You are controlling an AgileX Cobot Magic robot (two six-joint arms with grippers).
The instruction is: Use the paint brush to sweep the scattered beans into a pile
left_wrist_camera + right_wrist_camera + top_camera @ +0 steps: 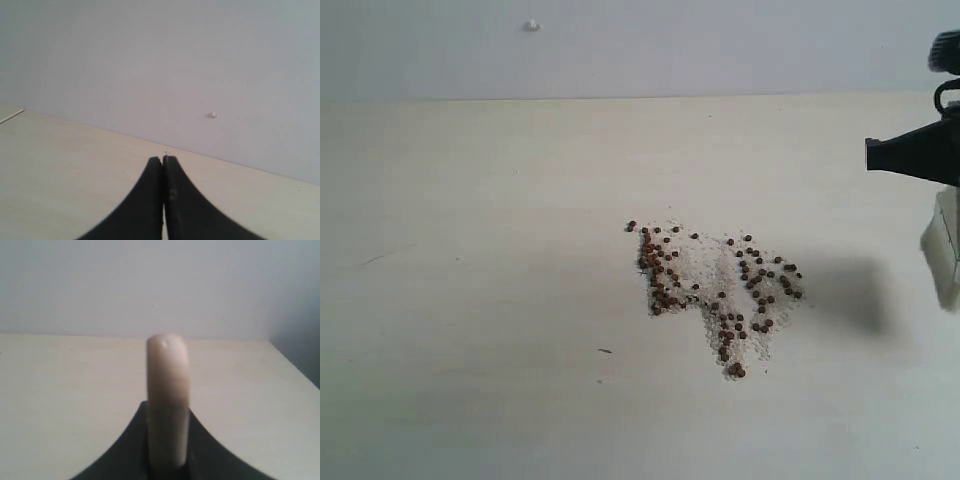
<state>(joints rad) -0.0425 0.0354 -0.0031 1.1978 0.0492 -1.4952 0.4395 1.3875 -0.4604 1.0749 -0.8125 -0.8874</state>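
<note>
Dozens of beans (pixel 710 290) dot the table (pixel 470 300). Right of them, the right claw (pixel 167 415) clamps the paint brush (pixel 167 372). The left claw (pixel 163 162) is closed, empty.

reddish-brown beans (pixel 660 275) lie scattered among white grains (pixel 705 265), well apart from the cream-handled paint brush (pixel 167 400), seemingly held aloft.

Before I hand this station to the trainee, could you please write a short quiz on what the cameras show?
1. Fill in: the right gripper is shut on the paint brush by its ____.
2. True or false: the left gripper stands wide open.
3. The beans lie: A in a bowl; B loose on the table; C between the left gripper's jaws.
Key: 1 handle; 2 false; 3 B.
</note>
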